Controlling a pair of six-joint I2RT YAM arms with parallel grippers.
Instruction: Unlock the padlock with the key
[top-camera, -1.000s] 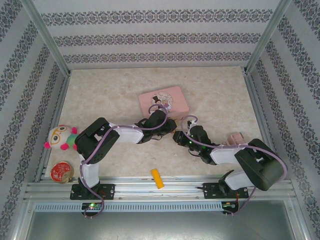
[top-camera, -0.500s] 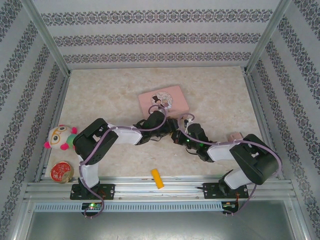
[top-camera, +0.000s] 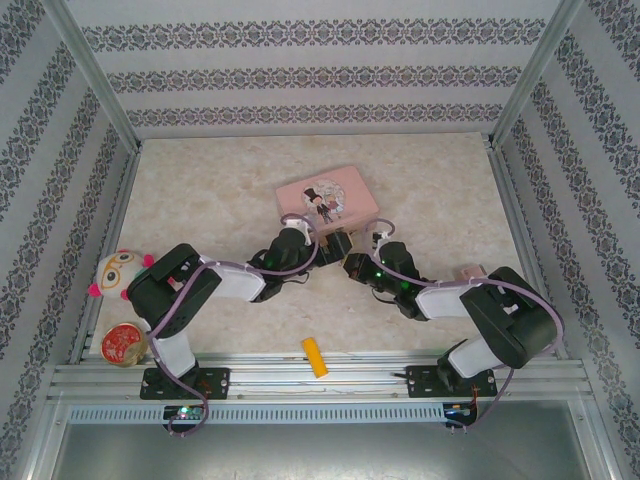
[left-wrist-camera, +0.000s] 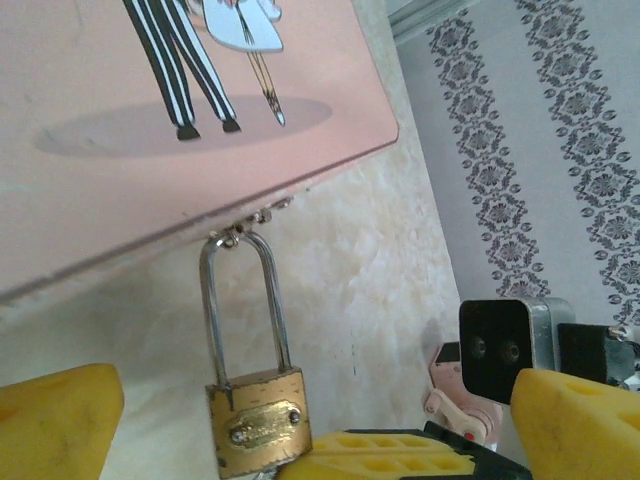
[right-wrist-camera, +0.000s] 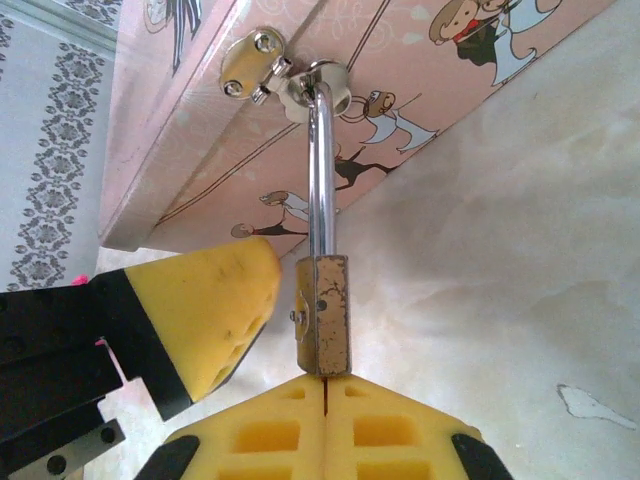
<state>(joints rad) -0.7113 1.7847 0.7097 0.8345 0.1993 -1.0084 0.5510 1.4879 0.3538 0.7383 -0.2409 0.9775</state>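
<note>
meeting at padlock (left-wrist-camera: 255, 422), both arms (top-camera: 235, 282) low

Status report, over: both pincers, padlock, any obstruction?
Left pincer open, straddling padlock. Right pincer shut at padlock's base. Shackle closed, hanging on pink tin hasp. No obstruction seen.

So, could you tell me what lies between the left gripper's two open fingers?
The padlock, hanging from the pink tin by its hasp, with the shut right gripper just beneath it; the left wrist view shows this.
</note>
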